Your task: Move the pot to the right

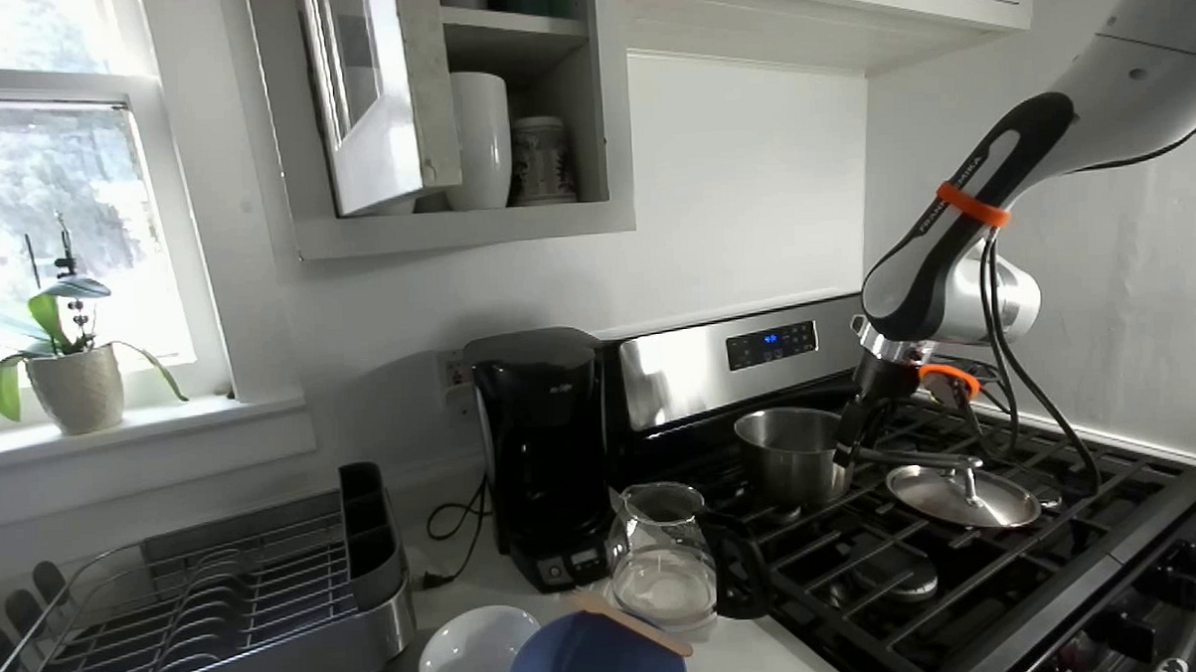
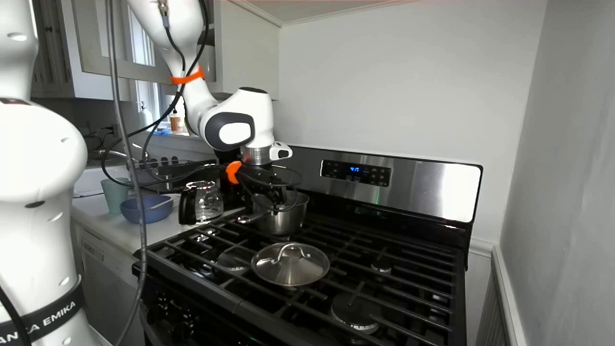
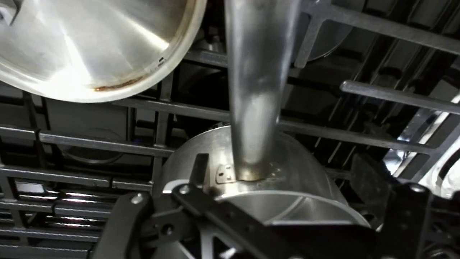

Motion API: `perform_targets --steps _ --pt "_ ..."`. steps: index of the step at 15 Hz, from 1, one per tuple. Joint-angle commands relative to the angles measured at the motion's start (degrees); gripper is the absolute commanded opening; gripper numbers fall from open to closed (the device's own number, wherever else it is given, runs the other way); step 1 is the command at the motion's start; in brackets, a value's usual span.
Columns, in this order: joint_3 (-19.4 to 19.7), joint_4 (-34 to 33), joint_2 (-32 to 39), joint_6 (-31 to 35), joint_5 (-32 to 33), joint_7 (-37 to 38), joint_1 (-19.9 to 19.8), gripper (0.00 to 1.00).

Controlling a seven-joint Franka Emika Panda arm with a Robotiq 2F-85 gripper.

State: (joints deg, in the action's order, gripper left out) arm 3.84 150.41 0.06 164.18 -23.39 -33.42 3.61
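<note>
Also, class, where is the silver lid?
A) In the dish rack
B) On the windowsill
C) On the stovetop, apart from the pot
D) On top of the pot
C: both exterior views show the lid lying on the stovetop, and the wrist view shows a gap between it and the pot.

The deep steel pot (image 1: 790, 466), open-topped and long-handled, stands upright on the stove (image 1: 1099, 568), near its back.

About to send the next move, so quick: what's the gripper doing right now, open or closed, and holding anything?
Gripper: open, jaws wide apart at the pot, no grip on it.
</note>
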Motion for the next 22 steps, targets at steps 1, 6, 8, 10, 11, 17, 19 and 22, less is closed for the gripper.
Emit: perform_targets --steps 1,6,8,10,11,17,19,22 --pt "-0.1 -2.7 3.1 1.5 -3.6 -4.1 0.0 1.0" --pt "-0.2 -3.7 4.9 2.1 -2.9 -4.7 -0.6 1.0" --pt "-0.1 -4.1 5.0 1.9 -2.5 -5.1 -0.8 0.74" --pt "0.1 -4.2 5.0 2.0 -2.3 -5.7 -1.0 0.6" --pt "0.0 -4.3 4.9 1.7 -2.5 -6.1 -1.0 0.53" --pt "-0.3 -4.2 4.7 1.5 -3.7 -9.5 -1.0 0.12" --pt "-0.5 -4.3 4.6 1.6 -4.4 -10.4 -1.1 0.05" --pt "-0.7 -4.2 4.2 1.7 -6.5 -12.2 -1.1 0.07"
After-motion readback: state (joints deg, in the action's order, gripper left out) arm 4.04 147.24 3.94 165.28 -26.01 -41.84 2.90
